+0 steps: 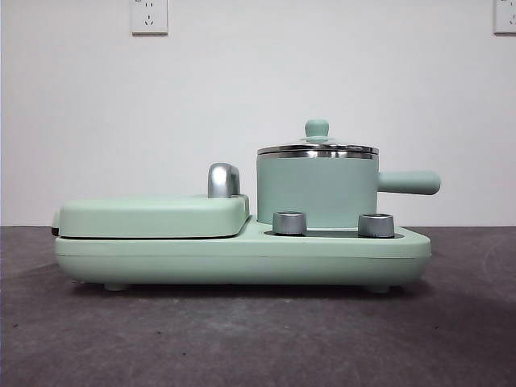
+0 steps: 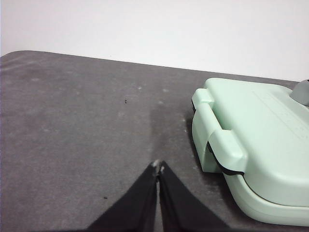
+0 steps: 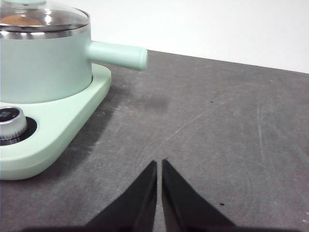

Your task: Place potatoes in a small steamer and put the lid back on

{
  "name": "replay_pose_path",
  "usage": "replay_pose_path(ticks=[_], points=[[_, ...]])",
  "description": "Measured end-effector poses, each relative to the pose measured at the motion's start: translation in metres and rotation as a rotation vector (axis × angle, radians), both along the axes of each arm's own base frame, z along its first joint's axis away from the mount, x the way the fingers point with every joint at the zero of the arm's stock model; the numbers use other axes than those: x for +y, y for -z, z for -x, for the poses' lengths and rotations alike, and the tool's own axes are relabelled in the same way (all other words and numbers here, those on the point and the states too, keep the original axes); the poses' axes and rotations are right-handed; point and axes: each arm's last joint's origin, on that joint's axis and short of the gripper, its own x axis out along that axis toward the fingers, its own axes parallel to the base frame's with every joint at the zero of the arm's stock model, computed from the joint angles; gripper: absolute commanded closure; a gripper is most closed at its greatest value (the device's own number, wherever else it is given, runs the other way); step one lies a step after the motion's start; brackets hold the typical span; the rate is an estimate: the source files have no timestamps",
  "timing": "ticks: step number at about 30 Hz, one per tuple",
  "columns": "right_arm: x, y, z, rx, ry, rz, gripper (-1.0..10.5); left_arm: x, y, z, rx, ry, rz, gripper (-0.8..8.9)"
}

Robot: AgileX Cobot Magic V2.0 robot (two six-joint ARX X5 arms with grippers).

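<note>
This looks like a lab or test bench set up for a kitchen chore, not a lived-in kitchen. A mint-green cooker stands alone on a dark grey table against a bare white wall with two sockets. There is no counter, sink or other cookware in sight, only this one appliance.

No readable text, labels or numbers on anything in view
</note>
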Motion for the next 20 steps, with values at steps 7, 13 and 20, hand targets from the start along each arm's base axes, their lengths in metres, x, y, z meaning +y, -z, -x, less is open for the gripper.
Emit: replay_pose_path(ticks=[7, 13, 20], points=[[0.0, -0.0001, 0.0, -0.001, 0.001, -0.001, 9.3, 0.0, 0.0, 0.0, 0.0, 0.0, 0.0, 8.07], [0.0, -0.001, -0.0001, -0.01, 0.001, -0.002, 9.3, 0.0, 0.0, 0.0, 0.0, 0.0, 0.0, 8.07], [0.0, -0.0039, -0.0005, -0.04, 0.001, -0.005, 9.3, 0.0, 0.0, 0.0, 0.0, 0.0, 0.0, 8.07]])
